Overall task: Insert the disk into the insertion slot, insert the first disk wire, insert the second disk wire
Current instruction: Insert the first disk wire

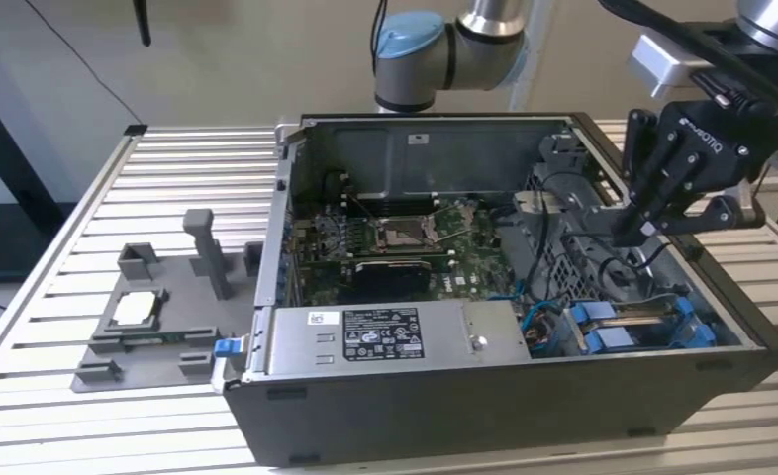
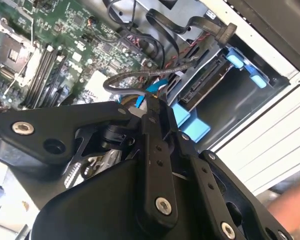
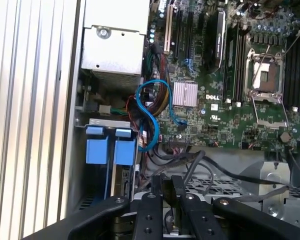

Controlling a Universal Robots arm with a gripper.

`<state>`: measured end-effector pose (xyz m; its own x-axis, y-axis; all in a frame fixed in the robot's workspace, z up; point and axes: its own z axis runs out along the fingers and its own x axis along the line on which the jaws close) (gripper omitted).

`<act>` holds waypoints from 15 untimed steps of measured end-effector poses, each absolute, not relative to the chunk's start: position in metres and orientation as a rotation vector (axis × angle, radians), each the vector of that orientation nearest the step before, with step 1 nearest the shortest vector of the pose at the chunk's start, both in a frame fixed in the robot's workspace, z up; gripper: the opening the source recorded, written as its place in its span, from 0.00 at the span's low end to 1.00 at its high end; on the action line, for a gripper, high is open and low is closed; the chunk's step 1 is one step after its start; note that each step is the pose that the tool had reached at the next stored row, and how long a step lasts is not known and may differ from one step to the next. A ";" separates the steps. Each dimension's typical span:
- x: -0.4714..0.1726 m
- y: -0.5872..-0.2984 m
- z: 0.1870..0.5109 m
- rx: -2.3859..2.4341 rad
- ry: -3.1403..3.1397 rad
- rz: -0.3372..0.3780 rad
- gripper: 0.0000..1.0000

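Disk (image 2: 206,84) sits in its blue carrier inside the insertion slot (image 2: 242,92), at the corner of the open computer case (image 1: 495,396) that lies beside the end of the power-supply box (image 1: 362,336). Both wrist views show the carrier's blue tabs at the mouth of the bay.

The pincer (image 1: 633,233) is down inside the case, above the perforated drive cage and just beside the slot. Its fingers (image 3: 154,192) are drawn almost together, with only a thin slit between them. Loose black cables (image 3: 200,165) cross right at the tips. Whether one of them is pinched there cannot be told.

A blue cable (image 3: 149,115) loops from the motherboard (image 1: 403,237) toward the bay, near the fingertips in the second wrist view.

The arm (image 1: 423,54) comes in from behind the case's far wall. Its wrist leans over the case's drive-cage side, and the pincer points down and slightly inward toward the case floor. The case rests on a slatted desk (image 1: 85,198).
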<state>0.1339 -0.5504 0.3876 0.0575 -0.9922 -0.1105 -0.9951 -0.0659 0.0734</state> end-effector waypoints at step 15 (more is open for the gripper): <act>0.140 -0.556 0.375 -2.256 2.116 0.149 0.20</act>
<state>0.1397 -0.5559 0.3746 0.0618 -0.9930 -0.1010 -0.9973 -0.0654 0.0328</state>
